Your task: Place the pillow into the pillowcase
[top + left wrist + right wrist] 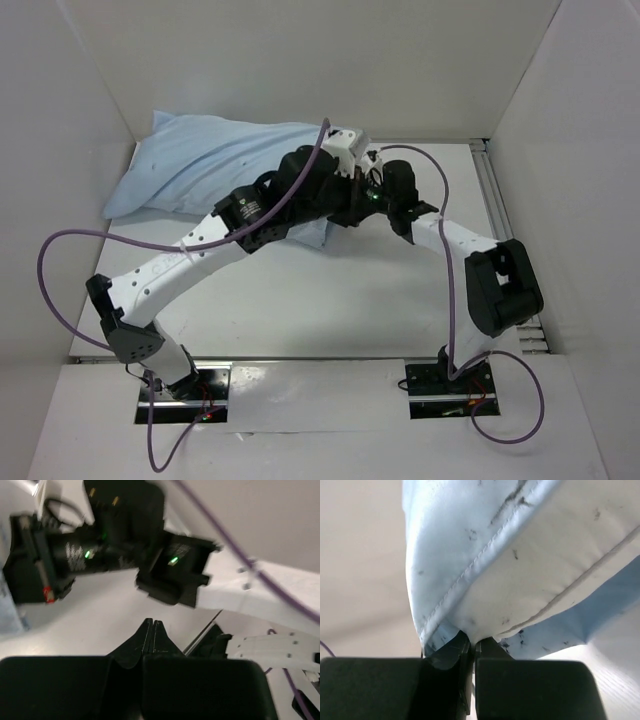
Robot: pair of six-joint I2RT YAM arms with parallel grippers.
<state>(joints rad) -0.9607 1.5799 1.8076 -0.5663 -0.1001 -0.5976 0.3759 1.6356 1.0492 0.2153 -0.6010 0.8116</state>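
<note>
From above, I see the pale blue pillowcase [205,165] lying plump at the far left of the tabletop [330,300]. The left arm [200,250] and right arm [455,240] meet at its near right end.

On the left wrist camera, my left hand [152,626] is pressed fully closed with nothing between the fingers, hanging over bare tabletop and facing the right arm's black wrist.

On the right wrist camera, my right hand [471,643] is pinched tight on the white pillow's corner. The white pillow [555,545] bulges out between the blue layers just above it.
</note>
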